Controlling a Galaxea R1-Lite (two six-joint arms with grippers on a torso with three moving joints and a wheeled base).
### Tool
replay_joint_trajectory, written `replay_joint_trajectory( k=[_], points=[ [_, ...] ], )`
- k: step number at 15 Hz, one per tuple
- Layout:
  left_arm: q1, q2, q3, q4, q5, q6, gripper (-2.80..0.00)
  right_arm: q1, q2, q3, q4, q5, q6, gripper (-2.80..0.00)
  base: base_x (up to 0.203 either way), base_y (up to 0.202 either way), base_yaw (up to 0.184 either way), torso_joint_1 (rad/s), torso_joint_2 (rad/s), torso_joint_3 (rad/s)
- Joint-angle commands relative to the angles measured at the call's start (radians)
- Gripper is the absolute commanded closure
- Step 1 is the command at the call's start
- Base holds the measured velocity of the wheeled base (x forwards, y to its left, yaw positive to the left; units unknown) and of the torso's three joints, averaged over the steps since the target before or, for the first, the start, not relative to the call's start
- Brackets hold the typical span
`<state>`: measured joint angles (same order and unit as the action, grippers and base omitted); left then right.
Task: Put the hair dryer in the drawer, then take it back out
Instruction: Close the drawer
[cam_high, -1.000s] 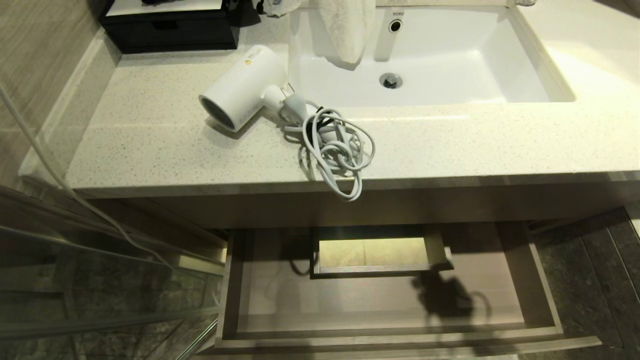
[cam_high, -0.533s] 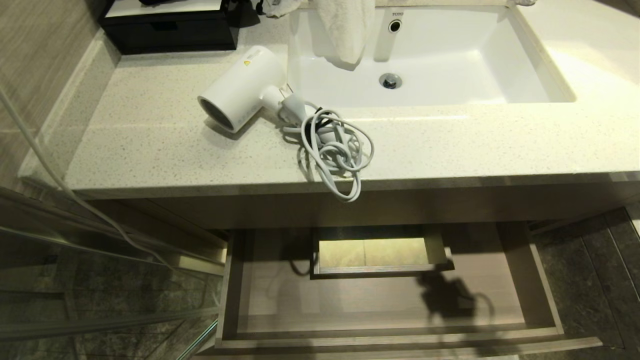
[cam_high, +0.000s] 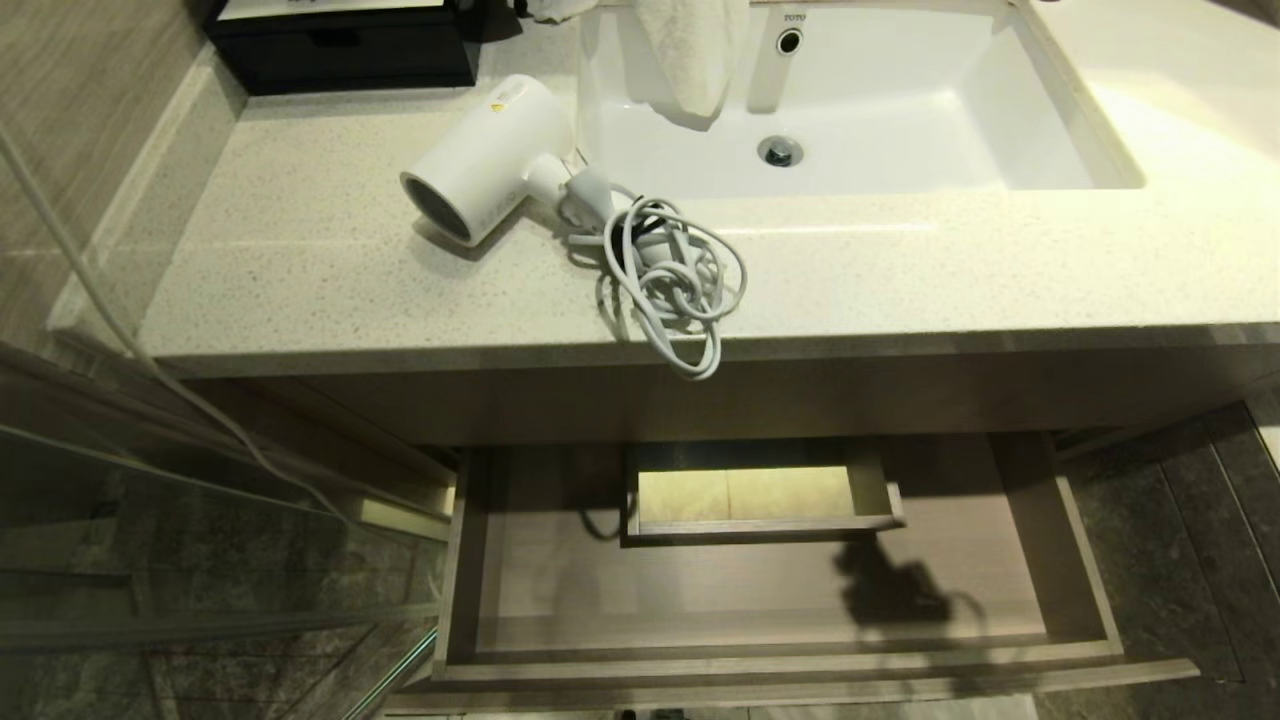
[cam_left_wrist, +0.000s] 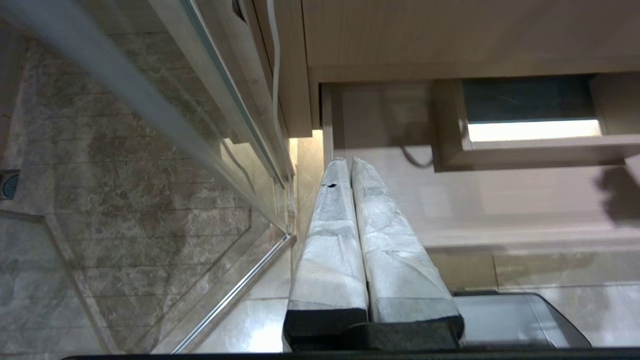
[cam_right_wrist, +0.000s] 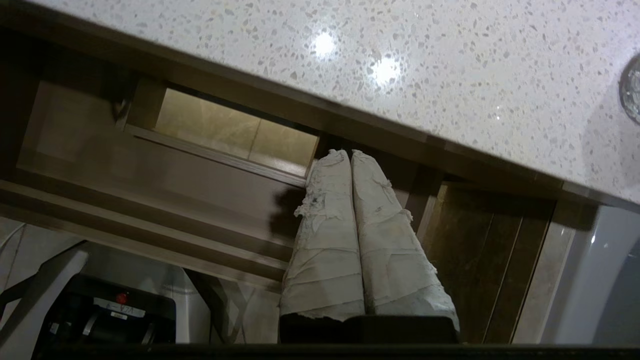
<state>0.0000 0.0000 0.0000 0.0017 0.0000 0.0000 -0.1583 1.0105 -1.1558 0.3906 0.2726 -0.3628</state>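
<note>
The white hair dryer (cam_high: 490, 155) lies on its side on the speckled countertop (cam_high: 300, 280), left of the sink. Its pale grey cord (cam_high: 670, 285) is bunched beside it, one loop hanging over the counter's front edge. Below, the light-wood drawer (cam_high: 560, 590) stands pulled out and holds nothing; a boxed cutout (cam_high: 755, 495) sits in its floor. Neither arm shows in the head view. My left gripper (cam_left_wrist: 348, 160) is shut and empty, by the drawer's (cam_left_wrist: 385, 190) left side. My right gripper (cam_right_wrist: 348, 152) is shut and empty, in front of the open drawer (cam_right_wrist: 165, 180) under the counter edge.
A white sink (cam_high: 860, 110) with a towel (cam_high: 690, 55) draped over its rim fills the counter's right. A black glossy box (cam_high: 340, 45) stands at the back left. A glass shower panel (cam_high: 150, 560) and a thin cable (cam_high: 120, 340) stand left of the drawer.
The whole head view has shifted a little, so counter and drawer sit slightly higher in the picture. The hair dryer and drawer have not moved on their own.
</note>
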Motion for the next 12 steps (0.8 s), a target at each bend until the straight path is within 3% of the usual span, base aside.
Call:
replay_joint_trajectory(
  k=[1,12],
  points=[
    [0.000,0.000,0.000,0.000,0.000,0.000,0.00,0.000,-0.003,0.002,0.002,0.002,-0.002,0.00,0.000,0.000,0.000,-0.272,0.03,-0.219],
    [0.000,0.000,0.000,0.000,0.000,0.000,0.00,0.000,-0.016,0.015,-0.003,0.002,-0.002,0.00,0.000,0.000,0.000,-0.265,-0.02,-0.281]
  ],
)
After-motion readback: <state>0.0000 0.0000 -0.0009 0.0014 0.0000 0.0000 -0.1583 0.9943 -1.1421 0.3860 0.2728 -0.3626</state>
